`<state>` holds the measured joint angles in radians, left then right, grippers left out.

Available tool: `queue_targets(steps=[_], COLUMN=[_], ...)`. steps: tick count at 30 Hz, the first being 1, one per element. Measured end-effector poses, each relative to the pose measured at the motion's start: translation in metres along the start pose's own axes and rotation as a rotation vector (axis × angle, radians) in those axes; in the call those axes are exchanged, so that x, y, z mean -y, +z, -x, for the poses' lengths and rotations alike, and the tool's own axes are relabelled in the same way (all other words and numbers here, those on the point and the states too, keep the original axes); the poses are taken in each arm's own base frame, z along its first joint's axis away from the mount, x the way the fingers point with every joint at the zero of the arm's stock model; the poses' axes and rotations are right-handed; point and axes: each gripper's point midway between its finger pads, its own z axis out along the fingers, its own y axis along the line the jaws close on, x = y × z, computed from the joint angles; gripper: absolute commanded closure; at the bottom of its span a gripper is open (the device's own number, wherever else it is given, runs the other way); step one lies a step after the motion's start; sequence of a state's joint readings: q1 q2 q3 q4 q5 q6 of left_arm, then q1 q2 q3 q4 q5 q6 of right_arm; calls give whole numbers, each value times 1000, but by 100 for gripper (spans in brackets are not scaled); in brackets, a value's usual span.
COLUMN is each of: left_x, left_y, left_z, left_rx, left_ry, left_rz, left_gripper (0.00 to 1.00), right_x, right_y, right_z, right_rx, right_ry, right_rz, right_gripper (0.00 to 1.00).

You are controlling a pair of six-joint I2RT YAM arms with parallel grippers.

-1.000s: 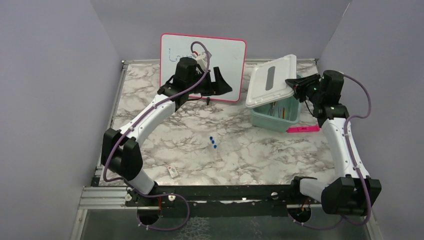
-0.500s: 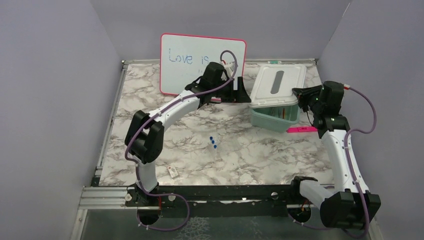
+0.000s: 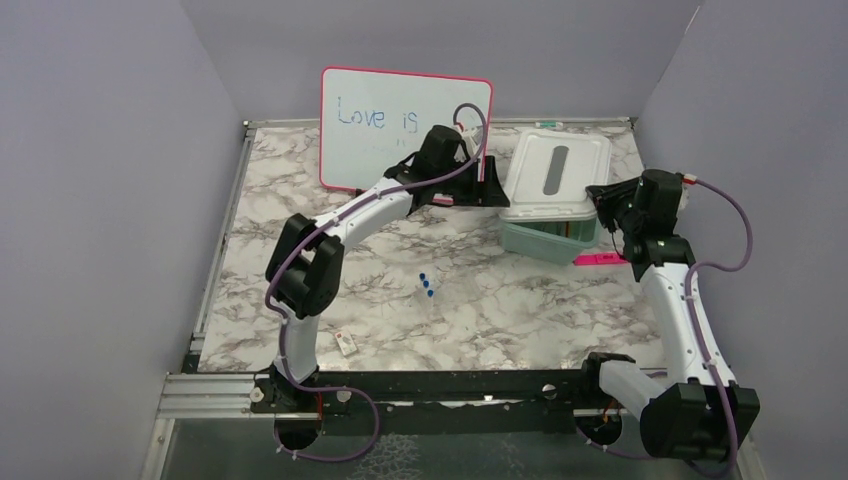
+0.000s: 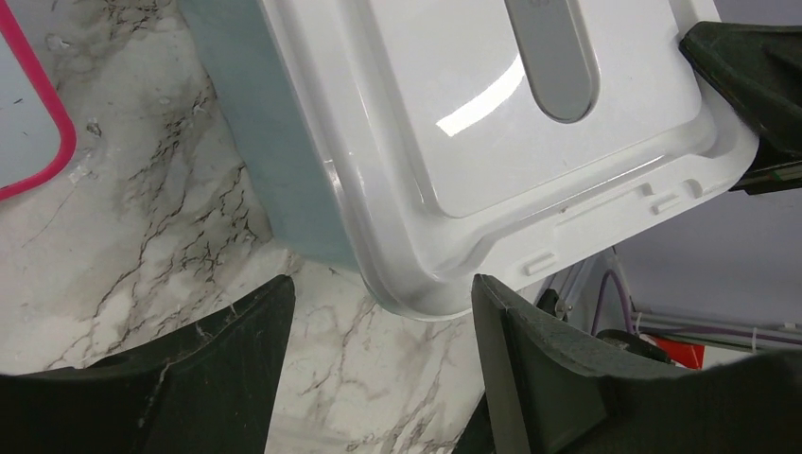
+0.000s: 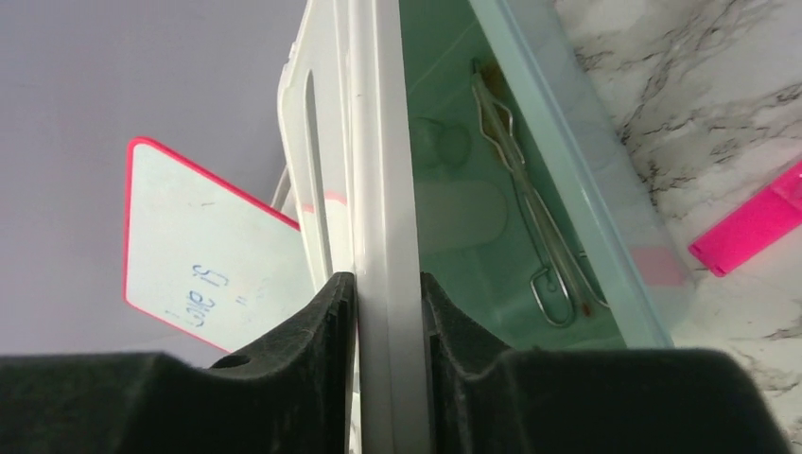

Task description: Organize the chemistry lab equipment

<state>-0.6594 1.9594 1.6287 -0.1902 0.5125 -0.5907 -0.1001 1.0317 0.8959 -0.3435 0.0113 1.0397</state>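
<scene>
The marble table (image 3: 330,250) carries everything; at its far edge the pink-framed whiteboard (image 3: 380,120) stands upright, with blue writing on it; right of the board, at the far right, sits a teal bin (image 3: 545,238) under a white lid (image 3: 555,175); the right wrist view shows the lid's right edge lifted off the bin's rim.

The left gripper (image 3: 492,190) hangs at the lid's left side with its jaws spread wide; in the left wrist view its fingers (image 4: 236,331) stand to either side of a lid corner and touch neither lid nor bin; it holds nothing.

The right gripper (image 5: 388,293) is at the bin's right side, closed narrowly on the lid's edge, one pad pressed against each face of the rim.

A pink marker (image 3: 605,258) lies on the table just near of the bin; metal tongs (image 5: 530,227) lie inside the bin, with other contents too blurred to name; the blue-capped tubes (image 3: 427,287) stand mid-table, well apart from the bin; a small item (image 3: 346,342) lies near the front left edge.
</scene>
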Motion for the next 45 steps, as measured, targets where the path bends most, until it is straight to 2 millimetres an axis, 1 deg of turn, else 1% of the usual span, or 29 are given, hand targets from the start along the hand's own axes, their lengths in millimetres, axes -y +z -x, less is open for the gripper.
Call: queue_targets(steps=[3, 5, 9, 12, 15, 19, 23, 25, 29, 33, 39, 45], left_x=[-2, -3, -5, -8, -12, -12, -11, -12, -12, -12, -12, -13], left_y=[3, 5, 6, 8, 9, 10, 11, 11, 12, 13, 13, 9], left_z=[-5, -9, -14, -17, -20, -20, -20, -20, -19, -19, -21, -26], left_rx=[-13, -25, -42, -53, -62, -64, -66, -68, -70, -71, -73, -77], left_ry=[-3, -4, -5, -6, -3, 0, 2, 1, 1, 0, -4, -5], left_rz=[4, 8, 16, 23, 30, 31, 31, 32, 33, 34, 32, 39], left_gripper=[31, 32, 32, 33, 33, 33, 34, 36, 38, 39, 42, 42], right_x=[8, 19, 41, 52, 66, 79, 87, 90, 84, 80, 78, 75], right_y=[1, 3, 6, 7, 4, 0, 0, 3, 10, 14, 13, 10], right_z=[4, 6, 5, 4, 2, 1, -1, -3, -2, -4, -6, -12], right_rx=[26, 41, 44, 40, 25, 7, -19, -39, -78, -111, -141, -192], right_ry=[-32, -63, -123, -162, -211, -261, -317, -351, -409, -448, -501, -550], right_rz=[-32, -72, -160, -201, -253, -300, -332, -342, -332, -310, -283, -243], right_gripper=[56, 51, 45, 41, 38, 36, 38, 42, 48, 49, 53, 65])
